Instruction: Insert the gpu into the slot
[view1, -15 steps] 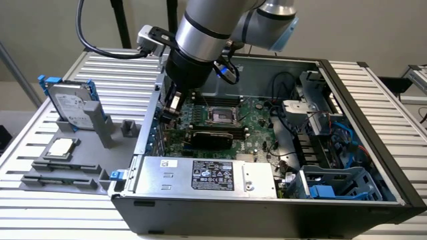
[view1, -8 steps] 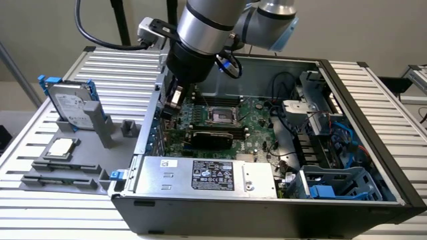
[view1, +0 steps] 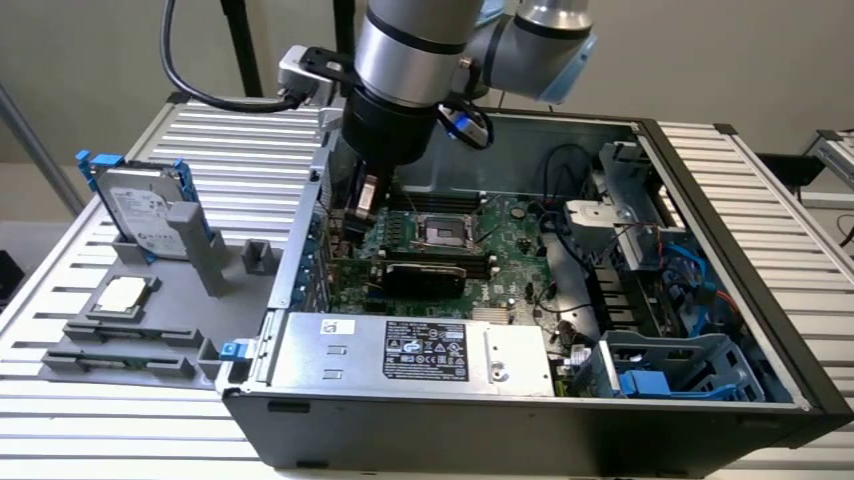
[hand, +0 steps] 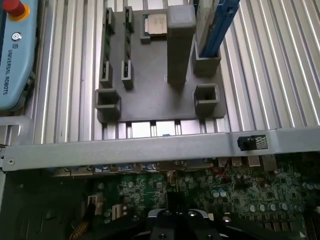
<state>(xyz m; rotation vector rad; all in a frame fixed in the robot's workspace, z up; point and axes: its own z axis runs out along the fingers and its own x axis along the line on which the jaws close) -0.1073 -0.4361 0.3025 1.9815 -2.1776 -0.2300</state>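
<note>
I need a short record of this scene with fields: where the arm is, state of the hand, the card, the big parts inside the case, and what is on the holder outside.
arm: reaching down into the open computer case, over the green motherboard
hand: shut, close above the motherboard
card: black gpu lying across the motherboard
inside case: silver labelled box at the front, square processor socket
holder outside: grey tray with a hard drive standing upright and a processor chip

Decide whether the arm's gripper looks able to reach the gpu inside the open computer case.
Probably yes: the case is open on top, the gripper hangs just above the motherboard, and nothing stands between it and the gpu.
</note>
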